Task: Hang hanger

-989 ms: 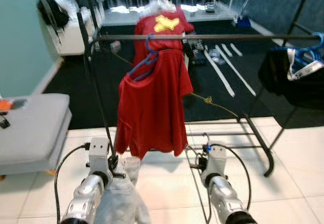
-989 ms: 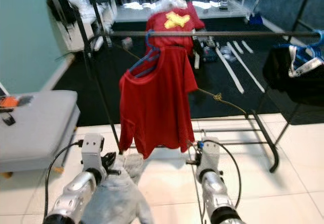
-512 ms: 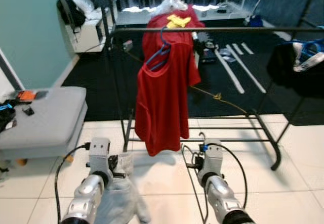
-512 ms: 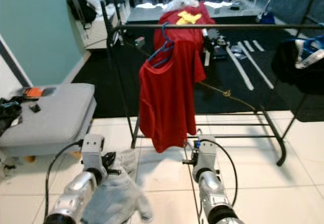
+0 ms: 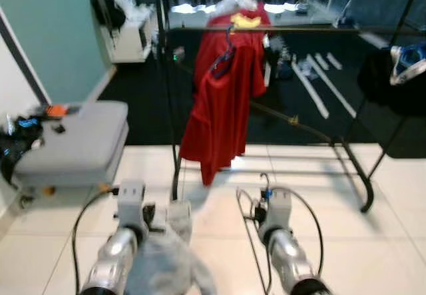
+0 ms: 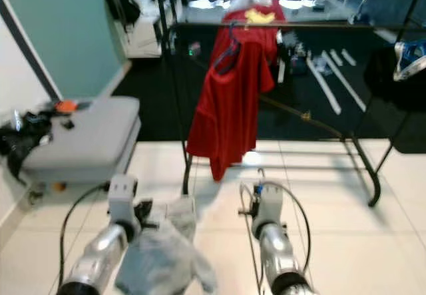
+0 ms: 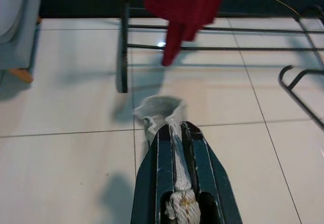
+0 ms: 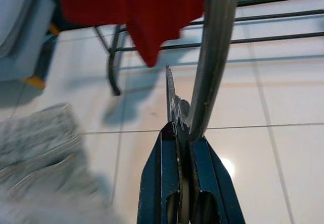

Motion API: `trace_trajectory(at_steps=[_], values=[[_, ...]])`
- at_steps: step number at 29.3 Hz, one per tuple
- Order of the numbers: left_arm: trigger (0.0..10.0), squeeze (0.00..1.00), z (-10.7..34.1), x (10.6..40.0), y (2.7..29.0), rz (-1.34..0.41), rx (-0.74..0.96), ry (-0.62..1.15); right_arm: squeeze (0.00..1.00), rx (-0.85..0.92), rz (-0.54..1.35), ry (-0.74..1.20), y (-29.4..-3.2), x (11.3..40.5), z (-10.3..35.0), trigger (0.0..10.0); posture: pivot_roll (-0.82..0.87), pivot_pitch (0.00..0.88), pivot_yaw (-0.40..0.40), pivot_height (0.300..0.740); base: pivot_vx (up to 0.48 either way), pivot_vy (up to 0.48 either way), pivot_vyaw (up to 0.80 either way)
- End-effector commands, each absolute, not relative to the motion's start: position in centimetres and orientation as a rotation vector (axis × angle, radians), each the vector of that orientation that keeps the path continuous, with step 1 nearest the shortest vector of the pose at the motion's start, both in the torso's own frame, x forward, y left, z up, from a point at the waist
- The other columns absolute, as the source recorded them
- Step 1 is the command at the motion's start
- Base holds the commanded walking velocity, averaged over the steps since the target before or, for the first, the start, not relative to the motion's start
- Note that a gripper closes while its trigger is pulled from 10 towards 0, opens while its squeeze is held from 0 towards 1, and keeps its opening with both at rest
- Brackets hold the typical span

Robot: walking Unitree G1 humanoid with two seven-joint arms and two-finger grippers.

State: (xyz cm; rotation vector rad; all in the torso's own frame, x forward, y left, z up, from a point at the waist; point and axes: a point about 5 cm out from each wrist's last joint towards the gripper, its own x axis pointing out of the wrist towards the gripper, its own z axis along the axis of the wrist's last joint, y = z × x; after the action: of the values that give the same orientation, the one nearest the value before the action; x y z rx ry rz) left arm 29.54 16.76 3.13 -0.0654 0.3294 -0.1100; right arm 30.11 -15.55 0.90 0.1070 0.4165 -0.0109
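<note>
My right gripper [image 8: 178, 132] is shut on a thin metal wire hanger [image 8: 215, 57], held low over the white tiles; its wire loops down beside the right arm [image 5: 249, 242]. My left gripper [image 7: 174, 129] is shut on a grey garment [image 5: 170, 262] that droops from the fingers toward the floor. Ahead stands a black clothes rack [image 5: 319, 28]. A red shirt [image 5: 223, 102] hangs from its rail on a blue hanger [image 5: 225, 58]. Both grippers are well short of the rack and far below the rail.
A grey padded bench [image 5: 76, 142] with small items on it stands at the left. A dark garment on a blue hanger [image 5: 393, 75] hangs at the rack's right end. The rack's base bars [image 5: 363, 175] lie on the tiles; a dark carpet with clutter lies beyond.
The whole view has shifted: the rack and red shirt now look farther away and the bench shows more fully. Both grippers keep their holds.
</note>
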Motion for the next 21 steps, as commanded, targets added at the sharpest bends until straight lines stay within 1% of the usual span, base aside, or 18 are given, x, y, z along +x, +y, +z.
trace_trajectory(at_steps=[1, 10, 15, 21], values=[[10.0, 0.0, 3.3, 29.7, 16.9, -0.113, -0.047, 0.339, 0.0, 0.121, -0.012, 0.425, -15.3, 29.9, 0.7, 10.0, 0.05, 0.021, 0.007, 0.74, 0.0, 0.0, 0.0], [10.0, 0.0, 3.4, 30.0, 16.6, -0.127, -0.02, 0.341, 0.0, 0.13, -0.018, 0.432, -15.5, 29.8, 0.5, 10.0, 0.05, 0.013, 0.01, 0.74, 0.0, 0.0, 0.0], [10.0, 0.0, 3.8, 30.3, 16.6, -0.12, -0.033, 0.327, 0.0, 0.133, -0.024, 0.425, -15.7, 30.0, 0.8, 10.0, 0.05, 0.01, 0.008, 0.74, 0.0, 0.0, 0.0], [10.0, 0.0, 4.7, 31.3, 17.1, -0.044, -0.004, 0.308, 0.0, 0.062, 0.078, 0.361, -15.8, 31.1, 2.1, 10.0, 0.05, 0.0, -0.002, 0.74, 0.0, 0.0, 0.0]])
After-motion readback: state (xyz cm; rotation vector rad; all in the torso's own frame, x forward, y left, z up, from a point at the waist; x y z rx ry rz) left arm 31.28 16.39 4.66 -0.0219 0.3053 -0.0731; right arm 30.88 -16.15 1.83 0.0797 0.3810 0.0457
